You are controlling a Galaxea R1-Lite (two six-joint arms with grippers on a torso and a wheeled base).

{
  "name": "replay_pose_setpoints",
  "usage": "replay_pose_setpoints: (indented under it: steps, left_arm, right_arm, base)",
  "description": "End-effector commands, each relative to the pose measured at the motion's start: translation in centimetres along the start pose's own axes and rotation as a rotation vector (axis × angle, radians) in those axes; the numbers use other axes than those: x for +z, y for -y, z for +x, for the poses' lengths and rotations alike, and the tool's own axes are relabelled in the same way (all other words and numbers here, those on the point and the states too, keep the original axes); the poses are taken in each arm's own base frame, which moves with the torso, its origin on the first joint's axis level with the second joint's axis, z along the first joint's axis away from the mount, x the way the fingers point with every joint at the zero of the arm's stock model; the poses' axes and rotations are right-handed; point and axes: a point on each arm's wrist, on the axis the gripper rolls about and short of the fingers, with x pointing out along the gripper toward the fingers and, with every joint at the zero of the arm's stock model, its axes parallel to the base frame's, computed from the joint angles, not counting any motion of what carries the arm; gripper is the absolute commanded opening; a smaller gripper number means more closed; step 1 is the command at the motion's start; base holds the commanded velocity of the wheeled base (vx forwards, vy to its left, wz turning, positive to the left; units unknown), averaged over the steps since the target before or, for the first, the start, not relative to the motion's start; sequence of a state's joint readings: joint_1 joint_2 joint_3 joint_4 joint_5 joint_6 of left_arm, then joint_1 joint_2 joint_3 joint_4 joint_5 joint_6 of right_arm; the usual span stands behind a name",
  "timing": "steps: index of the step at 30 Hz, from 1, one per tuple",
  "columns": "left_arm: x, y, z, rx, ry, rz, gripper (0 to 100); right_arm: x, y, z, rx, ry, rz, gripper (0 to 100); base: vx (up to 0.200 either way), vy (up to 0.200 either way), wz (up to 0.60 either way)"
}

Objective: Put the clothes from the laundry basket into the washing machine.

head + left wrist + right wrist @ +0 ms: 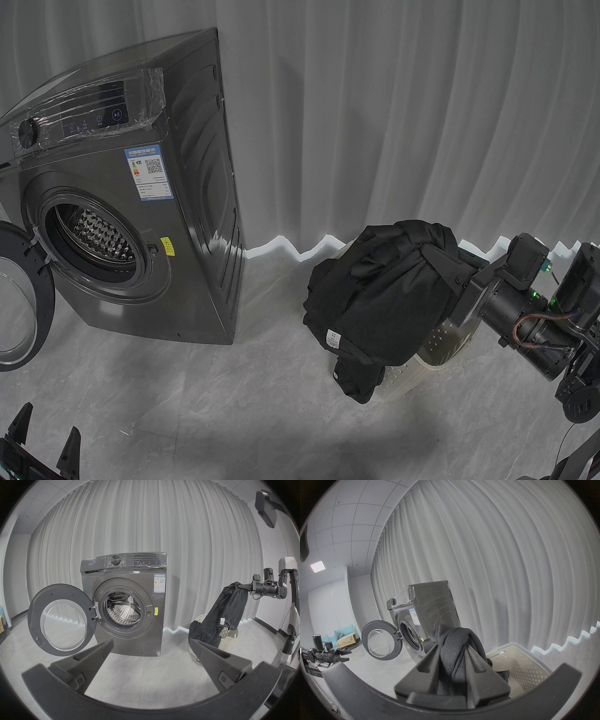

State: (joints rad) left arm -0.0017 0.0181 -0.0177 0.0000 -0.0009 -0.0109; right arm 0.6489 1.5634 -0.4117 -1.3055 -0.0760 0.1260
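Note:
A grey washing machine [181, 187] stands at the left with its round door [19, 300] swung open and the drum [100, 240] bare. My right gripper [459, 265] is shut on a black garment [381, 300], held up above the cream laundry basket [437, 353]; the cloth hangs down over the basket's near side. In the right wrist view the black garment [453, 658] is bunched between the fingers [425, 670], with the basket [518, 667] below. My left gripper [44, 437] stays low at the near left, open and holding nothing, with the washing machine [131, 605] ahead of it.
White pleated curtains [406, 112] hang behind everything. The floor [250, 400] is pale grey tile, with open room between the machine and the basket. The open door [61, 619] juts out from the machine's left side.

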Motion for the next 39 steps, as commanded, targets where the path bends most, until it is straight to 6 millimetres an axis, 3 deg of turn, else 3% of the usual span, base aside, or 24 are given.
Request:
replay_pose_setpoints:
  steps: [1,7,15,39]
  left_arm:
    - [-0.5,0.0,0.0,0.003,-0.001,0.005,100]
    - [-0.5,0.0,0.0,0.001,-0.001,0.005,100]
    - [-0.5,0.0,0.0,-0.004,0.000,-0.003,100]
    - [-0.5,0.0,0.0,-0.004,0.000,-0.003,100]
  right_arm:
    - [0.3,0.1,-0.1,-0.015,0.012,-0.003,0]
    - [0.3,0.4,0.0,-0.084,0.016,-0.010,0]
    - [0.4,1.2,0.0,-0.134,0.020,-0.029,0]
    - [-0.1,1.1,0.0,-0.130,-0.002,-0.029,0]
  base:
    - [-0.200,0.000,0.00]
    - [0.000,0.000,0.00]
    - [0.000,0.200,0.00]
    - [0.000,0.200,0.00]
